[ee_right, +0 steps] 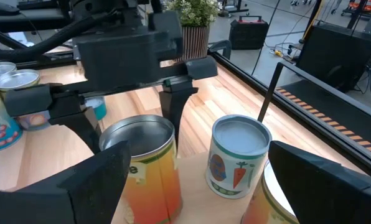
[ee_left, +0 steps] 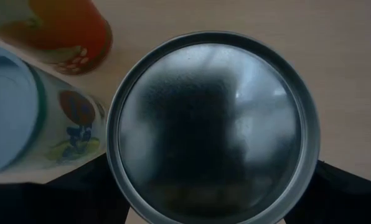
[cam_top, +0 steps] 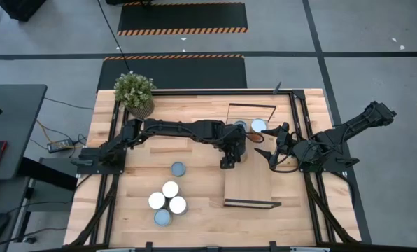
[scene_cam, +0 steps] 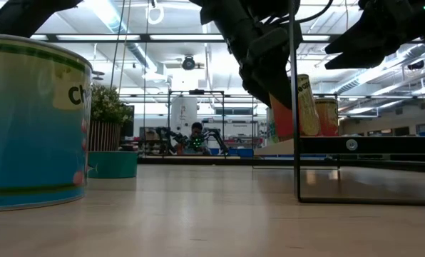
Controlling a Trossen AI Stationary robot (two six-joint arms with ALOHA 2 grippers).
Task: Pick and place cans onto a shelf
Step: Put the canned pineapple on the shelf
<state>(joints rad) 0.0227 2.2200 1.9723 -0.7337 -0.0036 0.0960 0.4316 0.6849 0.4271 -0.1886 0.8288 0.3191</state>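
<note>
Silver-topped, orange-labelled can (ee_right: 142,163)

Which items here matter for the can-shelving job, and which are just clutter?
Job items:
- shelf
- cans on the shelf
- loose cans on the table
- left gripper, over the shelf at a can
- right gripper, waiting beside it

Clutter:
- potted plant

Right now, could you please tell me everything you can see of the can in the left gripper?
The can is a small metal cylinder with a rimmed, dull silvery top and an orange-yellow label. It stands upright, on or just above the shelf, beside but apart from a white-topped can with a carrot label. The left gripper clasps its sides.
</note>
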